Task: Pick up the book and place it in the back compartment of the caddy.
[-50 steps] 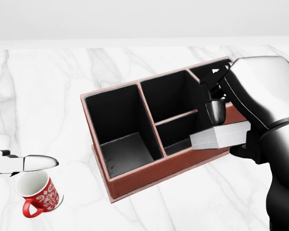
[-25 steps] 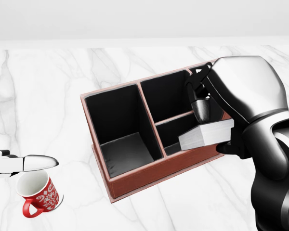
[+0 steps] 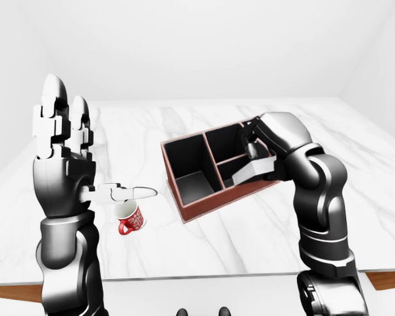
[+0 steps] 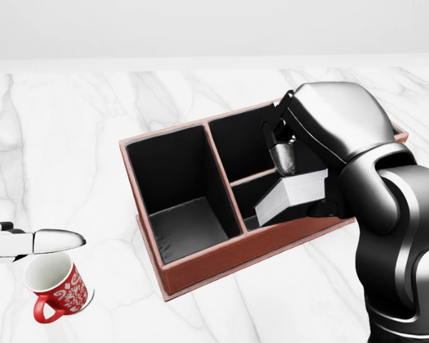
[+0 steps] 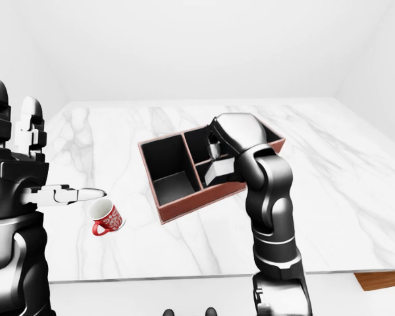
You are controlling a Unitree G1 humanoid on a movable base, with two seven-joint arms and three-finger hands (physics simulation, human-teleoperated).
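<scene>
My right hand (image 4: 294, 187) clamps the book (image 4: 292, 196), tilted over the caddy (image 4: 200, 268) middle cells, to slide it in edgewise | back compartment not reached | left hand (image 3: 64, 148) raised, fingers spread, empty, clear of mug (image 4: 56, 287) on bench (image 4: 71, 143).

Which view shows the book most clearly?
The head view: the book is large there, held tilted by the right hand over the caddy. The left-eye view shows it small but unblocked. In the right-eye view the arm covers part of it.
</scene>
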